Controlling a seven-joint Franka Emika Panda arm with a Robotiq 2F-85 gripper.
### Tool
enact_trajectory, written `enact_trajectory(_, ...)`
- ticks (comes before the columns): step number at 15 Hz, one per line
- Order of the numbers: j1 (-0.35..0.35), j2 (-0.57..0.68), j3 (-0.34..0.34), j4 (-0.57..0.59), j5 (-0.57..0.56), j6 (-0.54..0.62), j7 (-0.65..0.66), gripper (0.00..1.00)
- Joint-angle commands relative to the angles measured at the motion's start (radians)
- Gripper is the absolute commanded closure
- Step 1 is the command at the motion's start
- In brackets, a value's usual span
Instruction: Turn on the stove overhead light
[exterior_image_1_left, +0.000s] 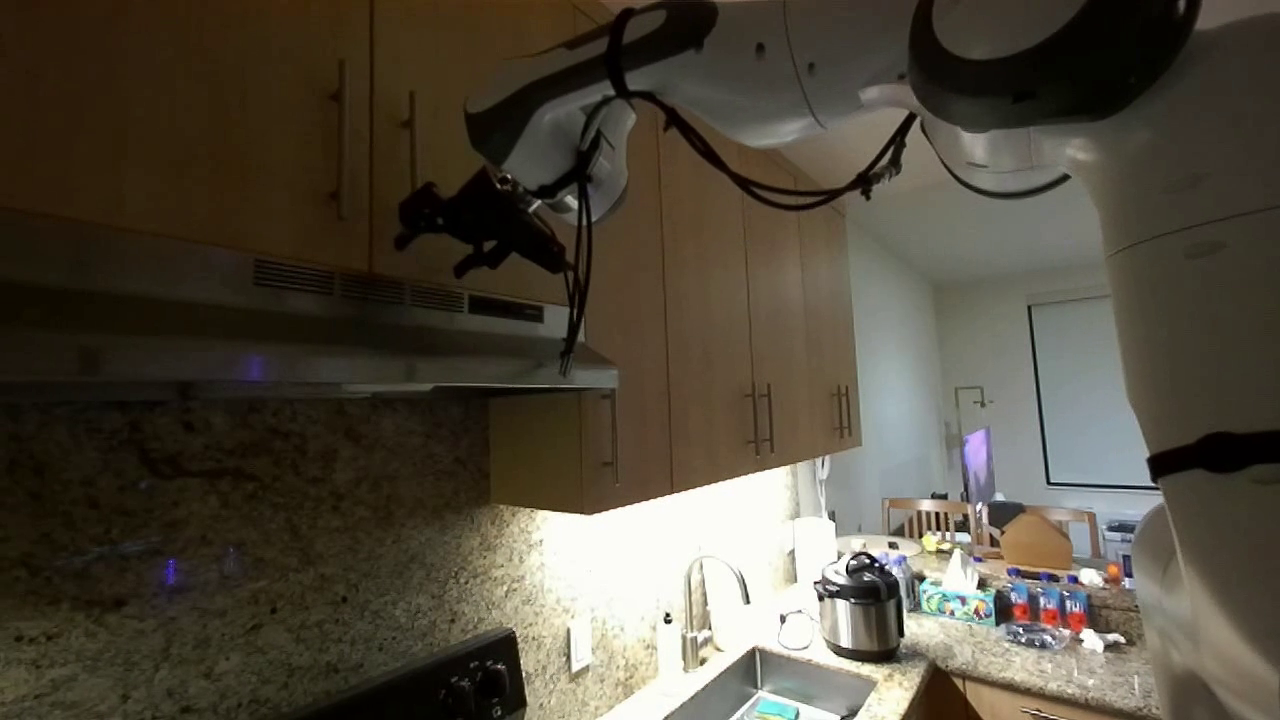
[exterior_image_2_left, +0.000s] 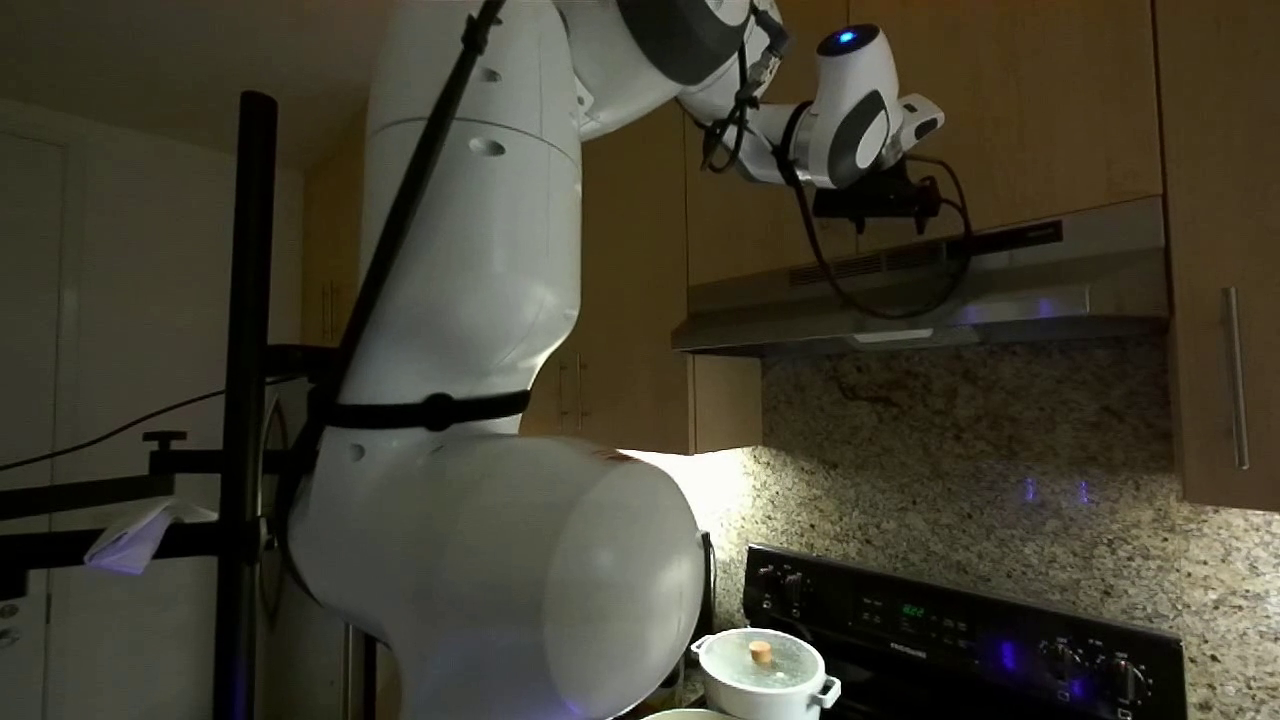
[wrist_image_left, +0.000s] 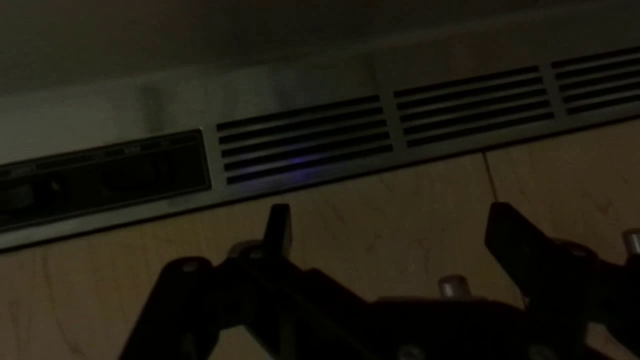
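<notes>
Hovering near the upper edge of the hood (exterior_image_1_left: 300, 335), your jaws stand apart, likely placed to reach its control strip (wrist_image_left: 102, 175).

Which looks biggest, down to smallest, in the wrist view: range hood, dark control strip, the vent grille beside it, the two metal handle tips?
Largest to smallest:
Range hood
Vent grille
Dark control strip, cropped
Metal handle tips, order between them unsure: both partly out of sight
</notes>
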Motion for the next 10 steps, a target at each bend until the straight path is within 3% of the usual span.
enact_trajectory(1,-0.008,-0.066,-0.01,-0.1,0.0,0.022,-0.014,0.0)
enact_trajectory(10,-0.018,-0.051,-0.062,-0.126,-0.013,0.016,-0.003,0.0)
